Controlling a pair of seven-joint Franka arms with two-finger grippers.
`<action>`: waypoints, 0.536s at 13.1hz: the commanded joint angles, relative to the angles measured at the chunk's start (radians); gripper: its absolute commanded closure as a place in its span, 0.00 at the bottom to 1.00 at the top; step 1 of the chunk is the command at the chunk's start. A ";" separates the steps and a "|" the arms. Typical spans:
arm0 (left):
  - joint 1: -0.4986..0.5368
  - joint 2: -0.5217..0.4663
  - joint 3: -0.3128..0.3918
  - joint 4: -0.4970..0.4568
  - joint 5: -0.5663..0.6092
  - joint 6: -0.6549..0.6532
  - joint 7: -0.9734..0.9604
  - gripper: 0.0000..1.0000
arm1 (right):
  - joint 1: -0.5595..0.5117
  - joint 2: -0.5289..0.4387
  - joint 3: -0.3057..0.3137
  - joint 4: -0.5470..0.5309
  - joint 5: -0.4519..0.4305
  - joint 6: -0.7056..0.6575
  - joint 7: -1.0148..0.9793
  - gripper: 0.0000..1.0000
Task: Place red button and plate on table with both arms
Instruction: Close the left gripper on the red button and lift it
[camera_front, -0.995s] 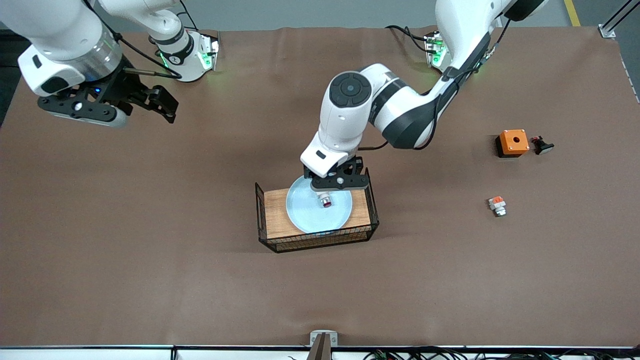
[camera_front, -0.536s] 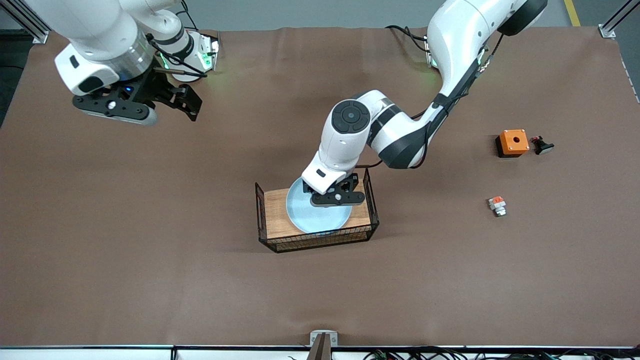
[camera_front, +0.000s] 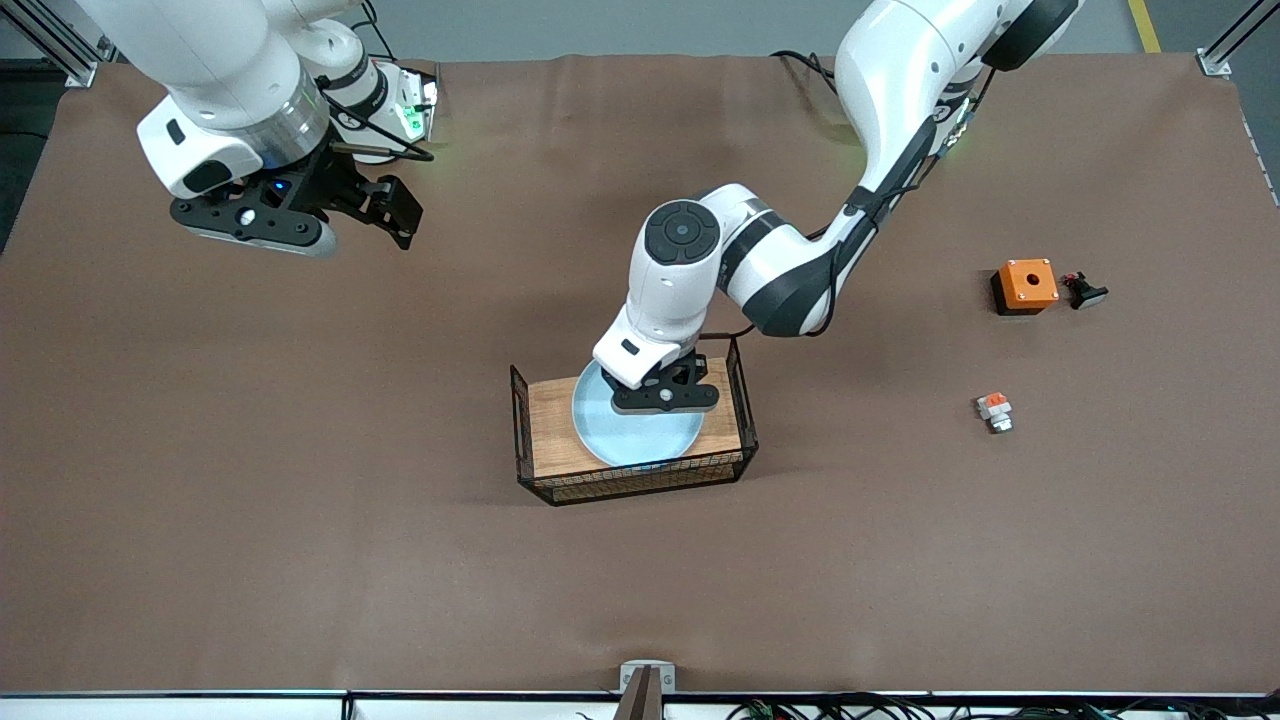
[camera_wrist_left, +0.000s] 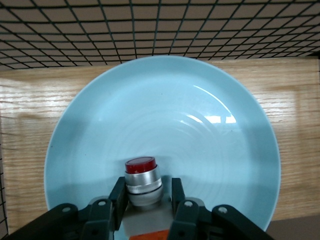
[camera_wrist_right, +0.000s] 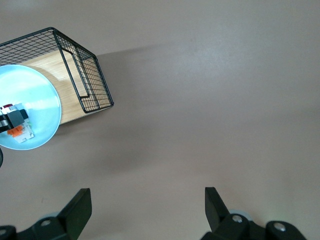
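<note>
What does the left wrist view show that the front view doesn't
Only the left wrist view shows the red button, lying on the plate with the left gripper shut on it. Only the front view shows the right gripper, open over bare table toward the right arm's end, plus the orange box and the silver-capped part toward the left arm's end. Both show the pale blue plate on the wooden board with wire sides.

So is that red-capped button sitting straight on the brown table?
No, the red button lies on the pale blue plate, pinched by the left tool.
</note>
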 joint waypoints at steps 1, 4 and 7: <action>-0.011 -0.017 0.012 0.019 -0.028 -0.054 -0.001 0.90 | 0.057 0.023 -0.010 0.020 -0.012 0.001 0.044 0.02; 0.015 -0.111 0.010 0.019 -0.032 -0.152 0.001 0.91 | 0.128 0.050 -0.008 0.018 -0.009 0.088 0.242 0.02; 0.093 -0.251 0.012 0.011 -0.108 -0.223 0.011 0.90 | 0.186 0.102 -0.008 0.018 -0.005 0.156 0.287 0.02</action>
